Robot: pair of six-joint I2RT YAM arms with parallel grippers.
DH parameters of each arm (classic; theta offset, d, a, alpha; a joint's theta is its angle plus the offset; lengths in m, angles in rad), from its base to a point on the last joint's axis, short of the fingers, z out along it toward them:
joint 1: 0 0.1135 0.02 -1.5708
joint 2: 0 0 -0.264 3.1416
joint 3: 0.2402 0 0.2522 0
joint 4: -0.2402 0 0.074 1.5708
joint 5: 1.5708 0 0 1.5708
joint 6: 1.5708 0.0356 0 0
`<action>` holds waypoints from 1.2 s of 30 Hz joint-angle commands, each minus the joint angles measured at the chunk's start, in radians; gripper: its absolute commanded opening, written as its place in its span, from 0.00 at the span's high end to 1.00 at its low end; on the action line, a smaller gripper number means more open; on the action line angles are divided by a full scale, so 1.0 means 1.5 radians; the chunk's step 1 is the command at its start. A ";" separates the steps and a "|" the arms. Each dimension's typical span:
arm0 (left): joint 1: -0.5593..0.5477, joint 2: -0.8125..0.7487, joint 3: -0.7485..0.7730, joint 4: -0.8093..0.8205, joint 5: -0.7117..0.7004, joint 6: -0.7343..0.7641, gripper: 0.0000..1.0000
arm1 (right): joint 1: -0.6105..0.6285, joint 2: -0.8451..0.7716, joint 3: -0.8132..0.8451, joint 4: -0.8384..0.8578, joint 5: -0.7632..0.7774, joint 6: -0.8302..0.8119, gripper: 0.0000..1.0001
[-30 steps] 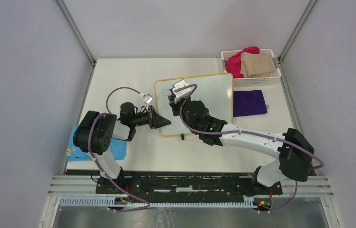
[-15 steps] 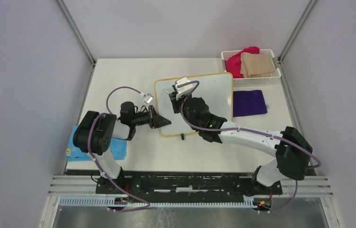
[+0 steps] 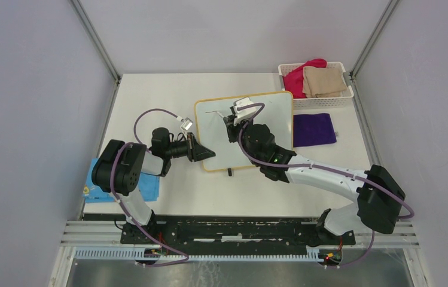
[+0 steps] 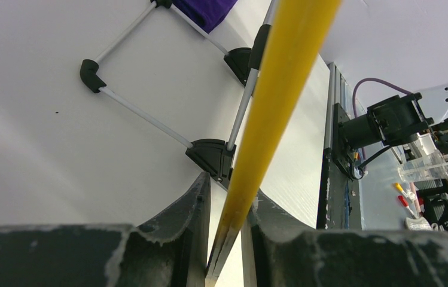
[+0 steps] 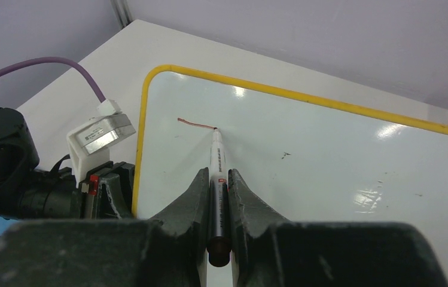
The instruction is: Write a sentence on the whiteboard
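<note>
- The whiteboard [image 3: 272, 116] stood near the middle of the table [image 3: 155, 98], its yellow-framed face tilted up, one short side towards the left arm.
- The left claw [image 3: 202, 150] was clamped on the board's near left edge. In the left wrist view the yellow frame [image 4: 281, 89] ran straight down between the two fingers of this claw [image 4: 228, 192], and both fingers touched it.
- Under the board in that same view was a stand [image 4: 149, 116] of thin silver rods joined by black corner pieces, resting on the table.
- The right claw [image 3: 234, 121] reached over the upper left part of the board – its fingers were closed tight on a pen [image 5: 216, 156], which pointed away from the wrist.
- In the right wrist view the pen sat between the fingers of that claw [image 5: 217, 174] with its tip touching the white surface [image 5: 329, 155].
- A short reddish stroke [image 5: 196, 124] ran from the pen tip towards the board's left edge; from above it showed as a thin line [image 3: 212, 112] near the top left corner. No letters could be made out.
- A purple cloth [image 3: 314, 130] lay flat just beside the board's right edge.
- Behind that cloth was a white basket [image 3: 314, 103] holding a pink cloth [image 3: 296, 78] and a tan cloth [image 3: 324, 81].
- A blue cloth [image 3: 151, 186] lay at the table's near left, partly under the left arm.
</note>
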 commanded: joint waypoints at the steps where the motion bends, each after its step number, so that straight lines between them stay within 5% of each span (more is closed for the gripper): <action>1: -0.002 -0.004 0.003 -0.041 -0.043 0.037 0.98 | -0.022 -0.029 -0.021 0.003 0.042 0.001 1.00; 11: -0.003 -0.005 0.004 -0.047 -0.043 0.040 0.98 | 0.005 -0.055 -0.012 0.030 -0.040 -0.019 1.00; 36: -0.006 -0.008 0.008 -0.062 -0.044 0.049 0.98 | 0.009 -0.005 -0.005 0.005 -0.015 -0.018 1.00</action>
